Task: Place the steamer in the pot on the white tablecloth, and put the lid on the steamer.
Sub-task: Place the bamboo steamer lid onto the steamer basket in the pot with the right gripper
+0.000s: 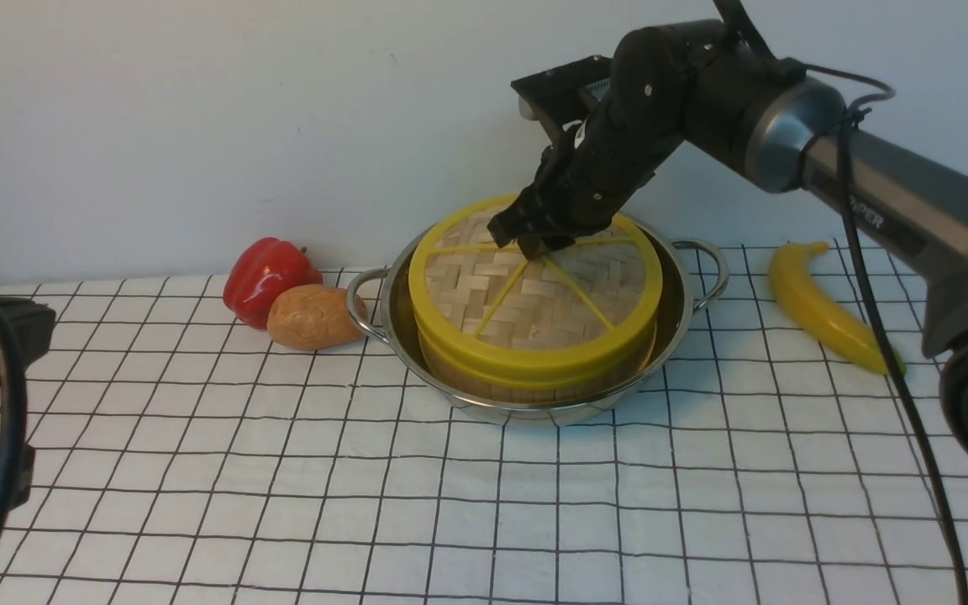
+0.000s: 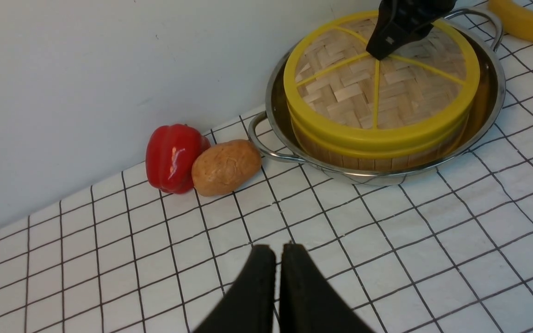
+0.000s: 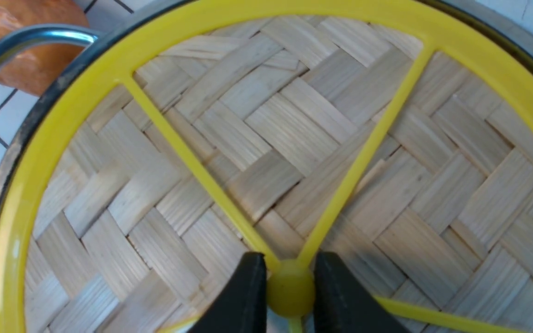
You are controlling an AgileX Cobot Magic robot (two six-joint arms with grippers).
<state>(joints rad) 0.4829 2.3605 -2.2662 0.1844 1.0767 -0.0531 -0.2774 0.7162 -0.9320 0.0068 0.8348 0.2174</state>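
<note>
The shiny pot (image 1: pixel 679 281) stands on the white tablecloth (image 1: pixel 484 504) near the wall. Inside it sits the bamboo steamer (image 1: pixel 534 385), with the woven, yellow-rimmed lid (image 1: pixel 551 298) lying flat on top. My right gripper (image 1: pixel 534 244) comes down from above, and its fingers are shut on the lid's yellow central hub (image 3: pixel 290 289). The right wrist view shows the lid (image 3: pixel 294 138) filling the frame and the gripper (image 3: pixel 290 277) clamped around the hub. My left gripper (image 2: pixel 278 249) is shut with nothing in it. It hovers over bare cloth, well short of the pot (image 2: pixel 495 106).
A red pepper (image 1: pixel 265 273) and a potato (image 1: pixel 312 317) lie just left of the pot's left handle. A yellow banana (image 1: pixel 820 307) lies to the pot's right, under my right arm. The wall rises right behind the pot.
</note>
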